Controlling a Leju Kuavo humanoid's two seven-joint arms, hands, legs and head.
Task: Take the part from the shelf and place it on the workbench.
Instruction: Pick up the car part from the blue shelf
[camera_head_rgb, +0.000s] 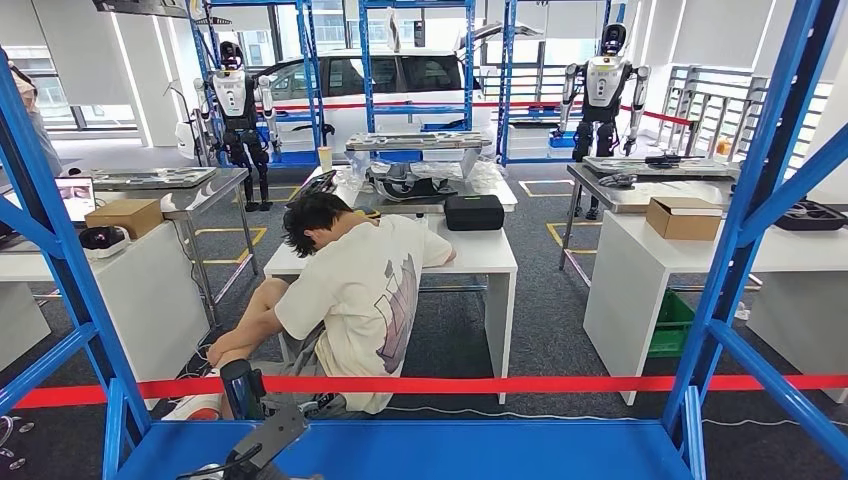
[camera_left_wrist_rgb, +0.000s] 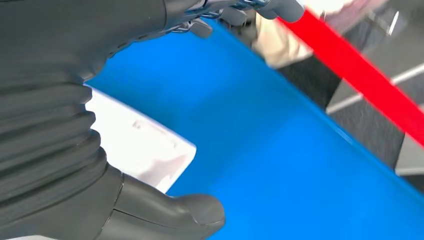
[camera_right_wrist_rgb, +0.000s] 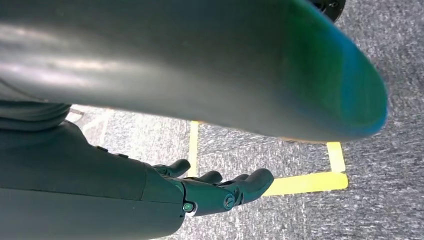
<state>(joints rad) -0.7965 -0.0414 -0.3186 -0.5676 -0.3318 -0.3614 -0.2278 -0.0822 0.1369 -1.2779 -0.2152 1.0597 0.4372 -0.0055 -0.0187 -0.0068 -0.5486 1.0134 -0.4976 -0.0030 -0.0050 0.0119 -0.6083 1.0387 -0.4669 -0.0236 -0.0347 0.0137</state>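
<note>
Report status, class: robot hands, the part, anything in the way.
Left robot hand open over white part on blue shelf. Right robot hand open, hanging empty. Person crouched beyond red tape, before white table.

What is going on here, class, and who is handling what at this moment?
The robot stands at a blue shelf. Its left hand reaches over the shelf next to a white part, not yet gripping it. Its right hand hangs over the grey floor, holding nothing. Beyond a red tape, a person crouches beside a white table. Nothing has been carried to a workbench yet.
</note>
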